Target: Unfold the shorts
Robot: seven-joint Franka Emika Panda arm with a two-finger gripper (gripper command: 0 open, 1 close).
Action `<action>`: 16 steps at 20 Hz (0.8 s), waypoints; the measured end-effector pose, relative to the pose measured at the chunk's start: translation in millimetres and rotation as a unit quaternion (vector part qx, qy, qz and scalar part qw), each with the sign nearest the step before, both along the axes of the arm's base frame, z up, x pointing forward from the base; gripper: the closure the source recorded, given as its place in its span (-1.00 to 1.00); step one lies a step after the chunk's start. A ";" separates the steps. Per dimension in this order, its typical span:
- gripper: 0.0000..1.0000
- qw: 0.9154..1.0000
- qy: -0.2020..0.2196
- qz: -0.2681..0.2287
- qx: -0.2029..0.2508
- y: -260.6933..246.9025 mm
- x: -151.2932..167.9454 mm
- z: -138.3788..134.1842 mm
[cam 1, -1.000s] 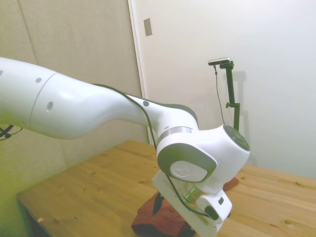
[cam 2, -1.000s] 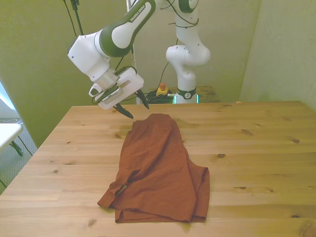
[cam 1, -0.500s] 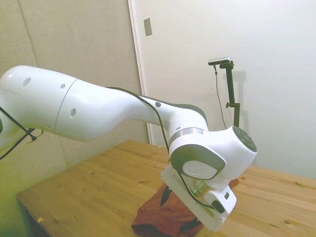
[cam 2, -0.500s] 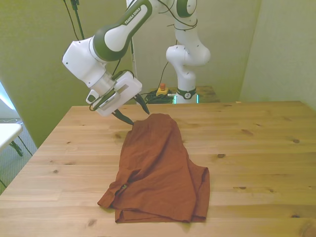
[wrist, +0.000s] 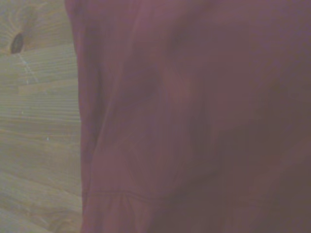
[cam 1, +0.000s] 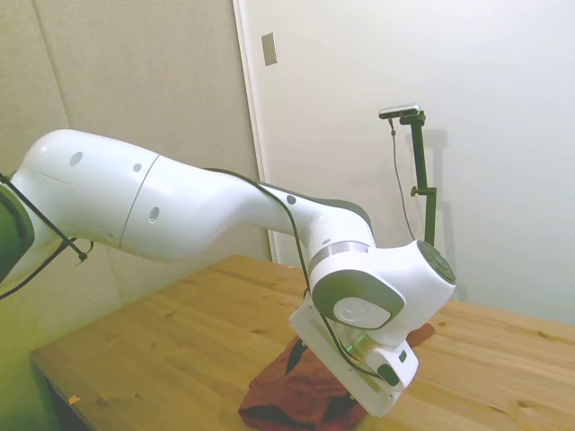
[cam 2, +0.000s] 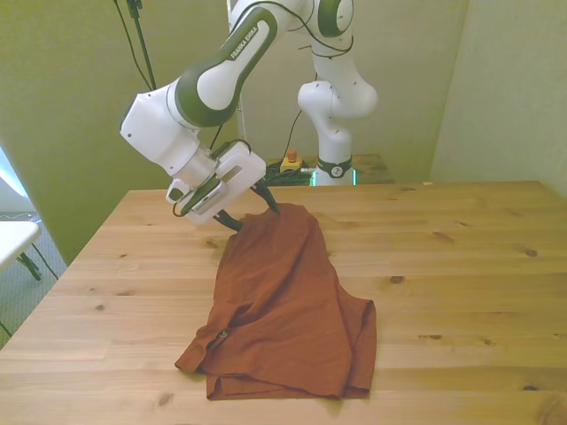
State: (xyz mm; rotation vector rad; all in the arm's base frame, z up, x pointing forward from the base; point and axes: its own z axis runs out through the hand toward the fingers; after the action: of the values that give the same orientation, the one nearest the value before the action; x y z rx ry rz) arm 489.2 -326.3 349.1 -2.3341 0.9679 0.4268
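Folded rust-red shorts [cam 2: 288,305] on wooden worktop [cam 2: 461,266], hand [cam 2: 252,212] spread, fingers straddling the garment's far end

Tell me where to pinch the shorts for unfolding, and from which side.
Grip the shorts at their narrow far end, where the open end effector already hovers, coming from above. That end is a thin folded edge lying flat, so likely easiest to pinch and peel.

shorts [cam 1: 301,395] half behind the arm
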 end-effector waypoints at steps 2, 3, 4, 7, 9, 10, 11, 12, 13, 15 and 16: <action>1.00 1.000 -0.001 0.003 0.001 1.1 0.1 -0.8; 1.00 1.000 -0.002 0.005 0.002 1.2 -0.2 -1.4; 1.00 1.000 -0.003 0.007 0.002 1.3 -0.6 -1.8; 1.00 1.000 -0.006 0.009 0.004 0.2 -2.6 -1.9; 1.00 1.000 -0.008 0.009 0.005 -1.9 -4.7 0.5; 1.00 1.000 -0.010 0.008 0.005 -3.4 -6.1 2.0; 1.00 1.000 -0.012 0.007 0.005 -4.8 -7.2 3.5; 1.00 1.000 -0.013 0.006 0.005 -5.8 -8.1 5.4; 1.00 1.000 -0.015 0.005 0.005 -6.7 -8.8 7.2; 1.00 1.000 -0.017 0.004 0.005 -7.8 -10.2 10.5; 1.00 1.000 -0.018 0.005 0.005 -8.2 -10.8 11.4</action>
State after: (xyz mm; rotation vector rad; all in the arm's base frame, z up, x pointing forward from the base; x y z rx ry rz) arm 478.4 -334.5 360.5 -2.3293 0.9364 0.3919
